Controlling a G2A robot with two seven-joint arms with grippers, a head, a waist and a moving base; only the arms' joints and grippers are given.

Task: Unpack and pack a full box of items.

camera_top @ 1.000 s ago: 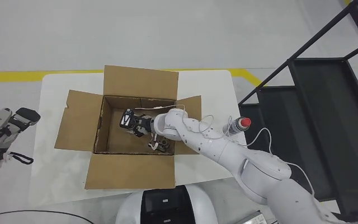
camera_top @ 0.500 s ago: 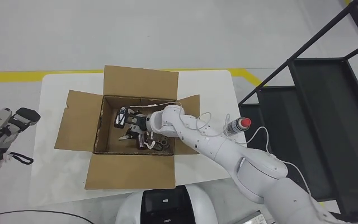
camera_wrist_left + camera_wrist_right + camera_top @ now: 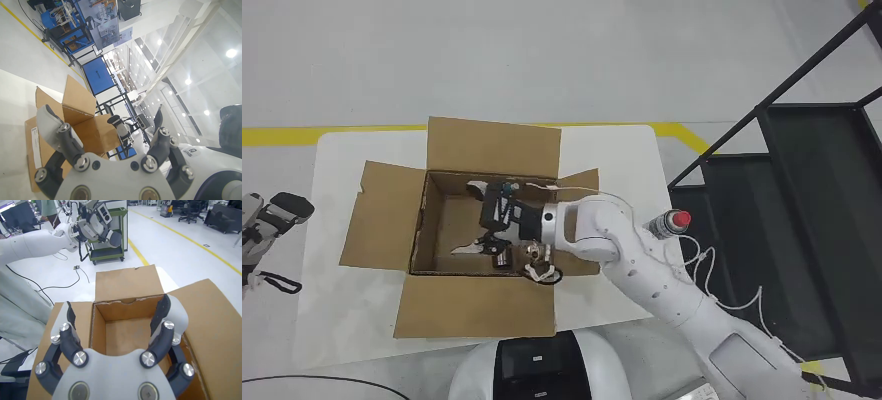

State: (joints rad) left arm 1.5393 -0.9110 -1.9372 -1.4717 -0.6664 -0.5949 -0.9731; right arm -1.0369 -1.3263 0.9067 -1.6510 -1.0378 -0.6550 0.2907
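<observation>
Box (image 3: 492, 145) sat on surface (image 3: 337, 160), mouth up, flaps splayed, long axis across robot's front; right pincer (image 3: 470, 218) hung over its floor, jaws spread, holding nothing. Red-capped bottle (image 3: 670, 222) stood outside beyond the right flap, back along that arm, seemingly upright, so right arm judged nearer. Left pincer (image 3: 102, 111) also spread and empty, off surface's left edge.

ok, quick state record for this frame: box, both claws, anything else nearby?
box: cardboard box on white table, all four flaps open; floor seen from the right wrist bare
right claw: right claw open, holding nothing, within the box opening
left claw: left claw open, holding nothing, beside the table, tilted up toward the ceiling
other: red-capped can by the table's right edge, outside the box
</observation>
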